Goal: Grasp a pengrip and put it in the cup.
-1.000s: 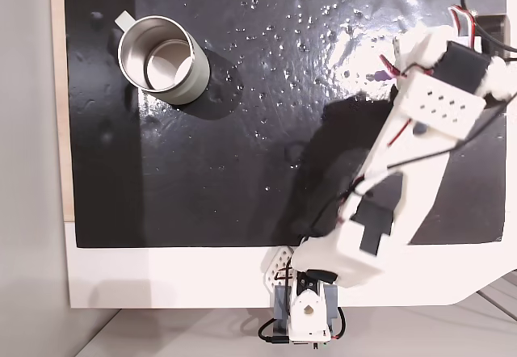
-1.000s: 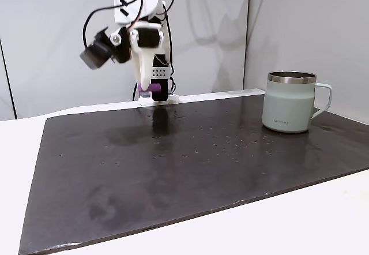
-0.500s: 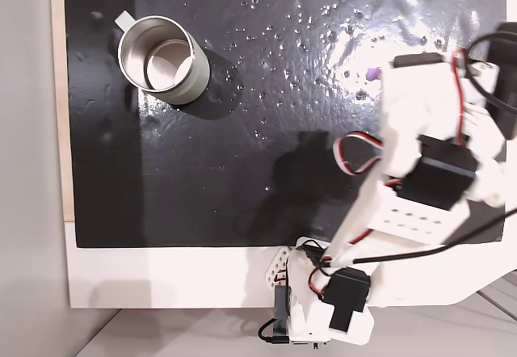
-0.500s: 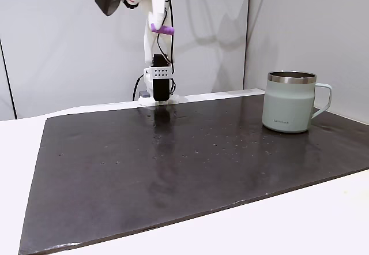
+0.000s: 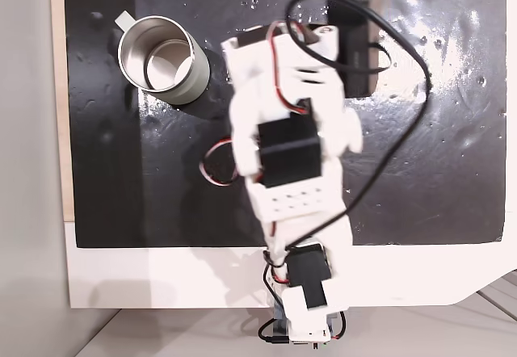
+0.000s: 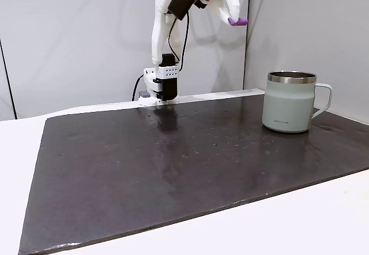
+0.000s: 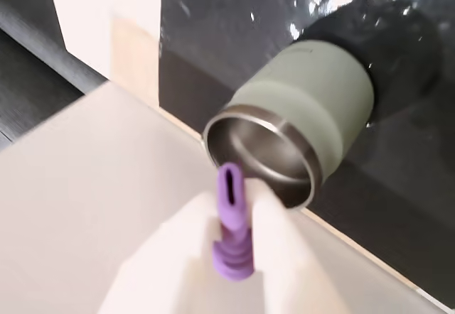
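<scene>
The pengrip (image 7: 232,222), a small purple tube, is pinched between the white fingers of my gripper (image 7: 233,199), which is shut on it. In the wrist view the cup (image 7: 316,90), pale grey-green with a shiny steel rim, lies just beyond the tube's tip. Seen from the side in a fixed view, my gripper (image 6: 235,17) holds the pengrip (image 6: 237,21) high in the air, above and to the left of the cup (image 6: 288,102). From above in a fixed view, the arm (image 5: 287,143) spans the mat to the right of the cup (image 5: 161,58), which looks empty.
A black glossy mat (image 5: 105,171) covers the white table (image 5: 161,276). A wooden strip (image 5: 56,90) borders the mat's left edge. The arm's base (image 6: 158,85) stands at the mat's far edge. A grey wall (image 6: 69,41) rises behind.
The arm lifted the pengrip off the mat's right side, raised it high, and swung it across toward the cup. The cup has not moved.
</scene>
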Controlling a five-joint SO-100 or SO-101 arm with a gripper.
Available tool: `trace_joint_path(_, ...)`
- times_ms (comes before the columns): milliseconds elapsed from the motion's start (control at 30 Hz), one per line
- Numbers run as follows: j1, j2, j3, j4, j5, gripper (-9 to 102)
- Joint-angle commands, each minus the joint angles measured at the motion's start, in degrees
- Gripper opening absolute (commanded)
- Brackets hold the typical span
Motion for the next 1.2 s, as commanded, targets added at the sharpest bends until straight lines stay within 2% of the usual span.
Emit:
trace_joint_path(0, -5.4, -1.4, -4.0, 0.2, 1.5, 0)
trace_joint_path(267, -11.9, -14.5, -17.4, -2.0, 1.6, 0)
trace_joint_path(600, -14.8, -26.0, -26.5, -4.2, 1.8, 0)
trace_joint_path(800, -16.1, -26.9, -27.2, -3.7, 1.6, 0)
trace_joint_path(833, -16.2, -26.9, -27.6, -3.5, 1.5, 1)
trace_joint_path(967, -16.2, -25.8, -27.6, -1.9, 0.6, 27)
trace_joint_path(1033, -16.2, -25.4, -27.6, -1.2, 0.4, 31)
trace_joint_path(1167, -16.2, -25.1, -27.6, -0.6, 0.3, 32)
